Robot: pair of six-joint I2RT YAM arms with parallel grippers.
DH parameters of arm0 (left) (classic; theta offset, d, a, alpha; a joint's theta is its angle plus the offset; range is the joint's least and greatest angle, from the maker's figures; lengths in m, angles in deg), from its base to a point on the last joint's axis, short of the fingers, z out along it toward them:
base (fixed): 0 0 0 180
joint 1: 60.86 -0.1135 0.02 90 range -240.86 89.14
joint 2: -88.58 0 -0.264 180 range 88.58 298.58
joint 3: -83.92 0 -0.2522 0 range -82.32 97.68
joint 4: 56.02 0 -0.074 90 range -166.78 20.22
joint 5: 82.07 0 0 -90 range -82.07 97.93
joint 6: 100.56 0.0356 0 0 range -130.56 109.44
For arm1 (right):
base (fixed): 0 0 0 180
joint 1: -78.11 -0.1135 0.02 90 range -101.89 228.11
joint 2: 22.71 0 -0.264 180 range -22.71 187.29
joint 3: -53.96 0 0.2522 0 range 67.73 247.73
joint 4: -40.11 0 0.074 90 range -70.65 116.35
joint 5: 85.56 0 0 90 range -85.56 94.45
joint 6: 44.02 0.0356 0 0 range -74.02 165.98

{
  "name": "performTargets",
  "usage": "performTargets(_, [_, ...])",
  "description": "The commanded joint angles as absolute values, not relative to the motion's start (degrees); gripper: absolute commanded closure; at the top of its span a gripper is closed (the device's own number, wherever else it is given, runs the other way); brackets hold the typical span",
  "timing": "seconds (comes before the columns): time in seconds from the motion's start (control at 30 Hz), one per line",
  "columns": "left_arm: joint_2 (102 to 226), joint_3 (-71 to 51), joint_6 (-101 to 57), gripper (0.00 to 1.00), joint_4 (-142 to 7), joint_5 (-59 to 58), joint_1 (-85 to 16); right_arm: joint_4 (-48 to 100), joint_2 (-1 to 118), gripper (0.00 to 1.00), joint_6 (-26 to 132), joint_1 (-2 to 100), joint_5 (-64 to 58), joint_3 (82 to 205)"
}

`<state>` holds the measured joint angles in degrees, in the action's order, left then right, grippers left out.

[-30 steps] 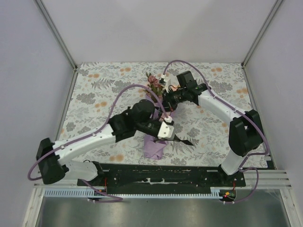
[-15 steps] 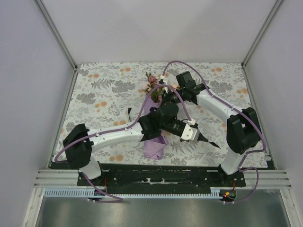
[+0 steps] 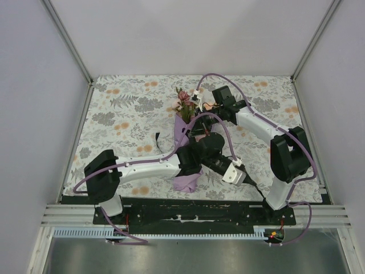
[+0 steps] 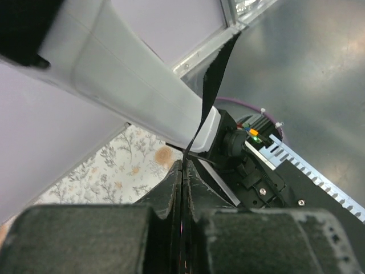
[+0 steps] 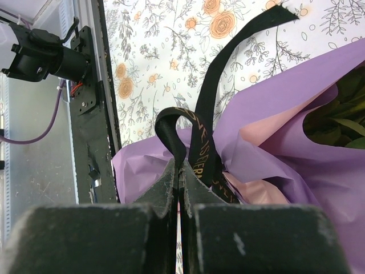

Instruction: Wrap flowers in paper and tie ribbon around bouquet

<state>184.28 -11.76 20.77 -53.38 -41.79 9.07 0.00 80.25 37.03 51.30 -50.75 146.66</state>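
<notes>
- Wrapping looked done to me: the flowers (image 3: pixel 183 101) sat inside the paper (image 3: pixel 186 176) cone, with the blooms poking out of the far, wide end.
- The bouquet (image 3: pixel 182 123) lay in the middle of the tablecloth (image 3: pixel 114 114), narrow end towards the arm bases.
- The ribbon (image 5: pixel 209 108) was on the bouquet but, as I judged it, not yet tied. The right wrist view showed a loop and a loose tail running off over the cloth, and I could see no finished knot.
- My right gripper (image 5: pixel 179 171) was pinched together on that loop, just above the paper.
- My left gripper (image 4: pixel 181 171) was clamped on another stretch of ribbon. It sat out to the bouquet's right near the front edge, with its arm crossing over the cone.
- I reckoned what was left was to draw the ends through, pull the knot snug, then let go with both grippers.
</notes>
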Motion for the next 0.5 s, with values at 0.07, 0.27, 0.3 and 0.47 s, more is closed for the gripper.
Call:
performTargets(0.07, [185.0, -8.7, 28.9, 0.63, -62.4, -40.1, 9.3, 1.7, 80.5, 1.0, 35.7, 51.5, -53.3, 149.1])
performTargets(0.27, [183.4, -4.4, 28.9, 0.22, -75.6, -34.1, 8.4, 2.2, 80.6, 1.0, 36.1, 51.5, -54.1, 148.7])
performTargets(0.3, [182.6, -3.8, 29.2, 0.19, -77.9, -34.0, 8.0, 2.2, 80.6, 1.0, 36.1, 51.5, -54.2, 148.7])
performTargets(0.47, [171.8, -9.6, 15.0, 0.2, -71.8, -36.8, 0.0, 3.2, 79.9, 1.0, 38.2, 51.0, -55.0, 148.7])
